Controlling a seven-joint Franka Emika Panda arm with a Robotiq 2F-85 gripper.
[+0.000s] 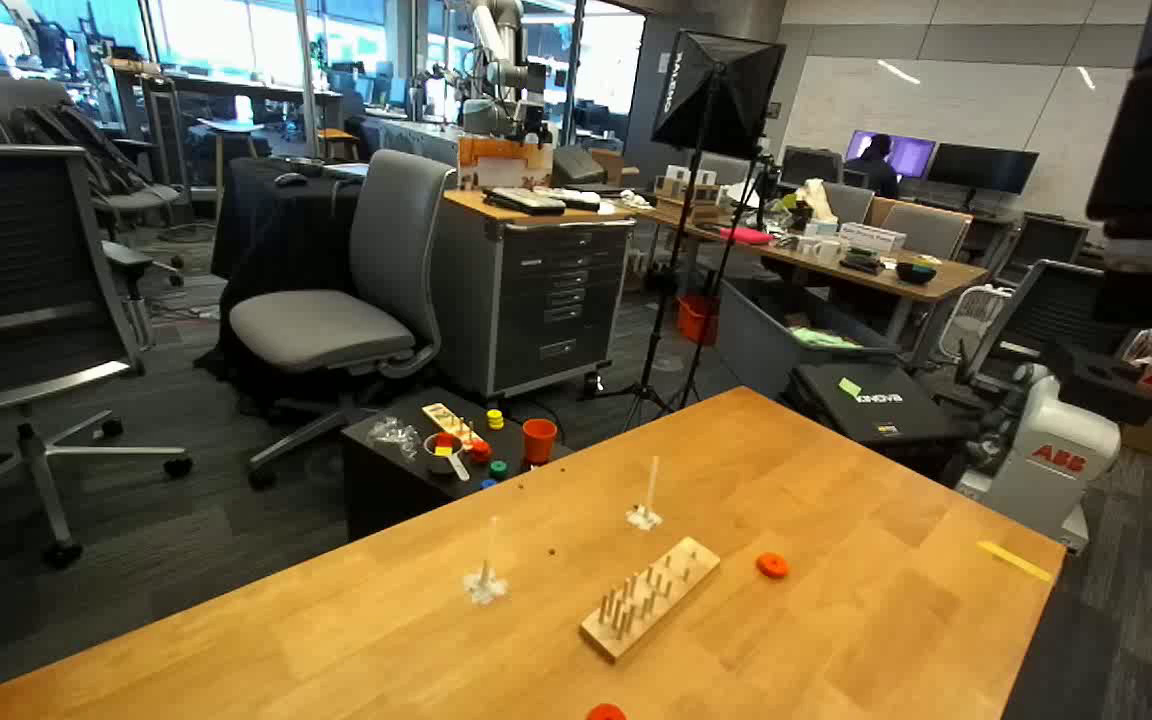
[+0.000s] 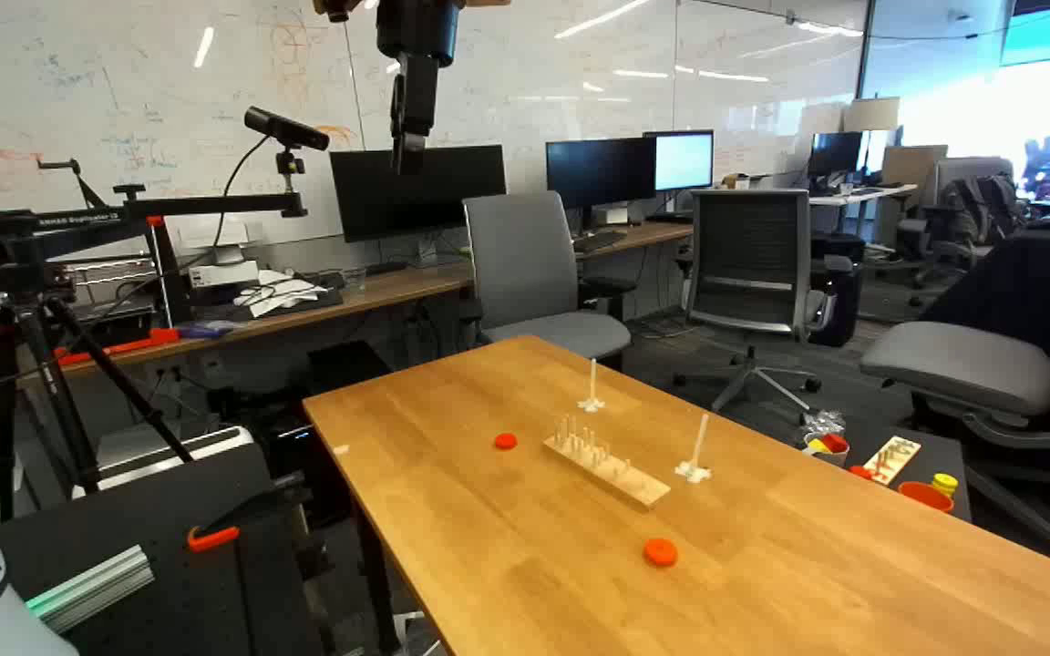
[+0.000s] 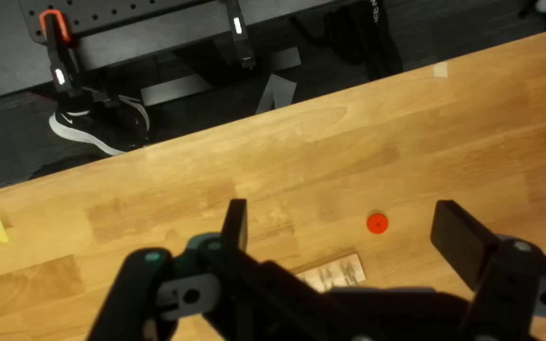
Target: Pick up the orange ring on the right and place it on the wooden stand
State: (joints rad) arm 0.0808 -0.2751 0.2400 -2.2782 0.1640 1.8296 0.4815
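Observation:
Two orange rings lie flat on the table. The ring on the right [image 1: 772, 565] shows in both exterior views [image 2: 660, 552], off the short-pegged end of the wooden stand; it is not visible in the wrist view. Another orange ring [image 2: 506, 441] lies off the stand's other end and shows in the wrist view [image 3: 377, 223]. The pale wooden stand [image 1: 651, 600] with upright pegs lies between them [image 2: 607, 471]; the gripper partly hides it in the wrist view [image 3: 356, 270]. My gripper [image 3: 341, 218] is open and empty, high above the table in an exterior view [image 2: 406, 155].
Two thin upright rods on whitish bases [image 1: 651, 495] [image 1: 485, 570] stand beside the stand. A yellow tape strip [image 1: 1014, 561] is near the table edge. A low black box [image 1: 406, 500] with colourful pieces stands beside the table. A black bench [image 2: 215, 547] stands by another edge.

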